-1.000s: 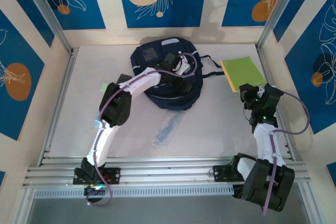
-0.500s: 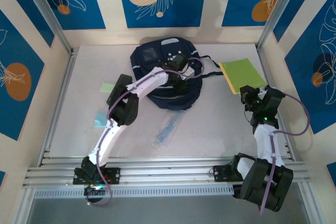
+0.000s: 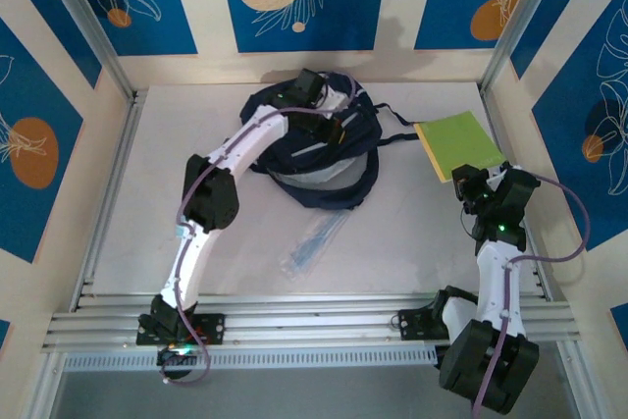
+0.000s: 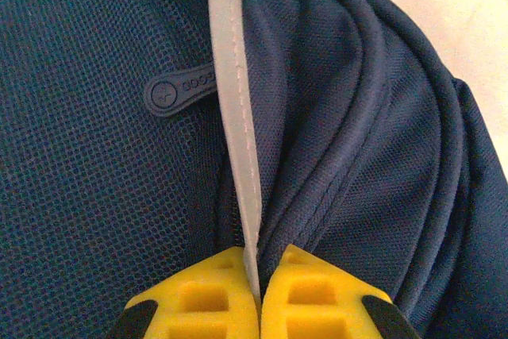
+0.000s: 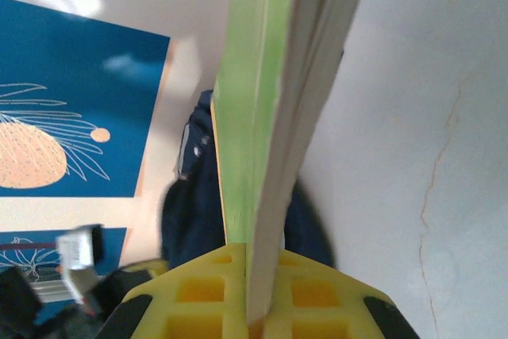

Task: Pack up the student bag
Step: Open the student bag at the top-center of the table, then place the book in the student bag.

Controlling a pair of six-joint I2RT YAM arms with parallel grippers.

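Observation:
The student bag (image 3: 294, 105), a dark navy backpack, lies at the back middle of the table. My left gripper (image 3: 339, 130) is shut on its top layer, pinching the thin pale stripe (image 4: 236, 117) and a fold of navy fabric between the yellow fingers (image 4: 198, 299). The pinched layer is raised, and a pale surface (image 3: 299, 179) shows under it. A zip pull (image 4: 178, 93) lies left of the stripe. My right gripper (image 3: 463, 182) is shut on the near edge of a green notebook (image 3: 456, 139), whose spine (image 5: 262, 117) runs straight out from the jaws, with the bag (image 5: 190, 212) blurred behind it.
A clear plastic sleeve (image 3: 314, 240) lies on the table in front of the bag. The bag's black strap (image 3: 397, 134) trails towards the notebook. Aluminium posts (image 3: 83, 22) and patterned walls close in the table on three sides. A rail (image 3: 314, 326) runs along the near edge.
My left gripper went from open to shut on the bag's top layer and pulled it up and back. My right gripper has shifted slightly, still holding the notebook.

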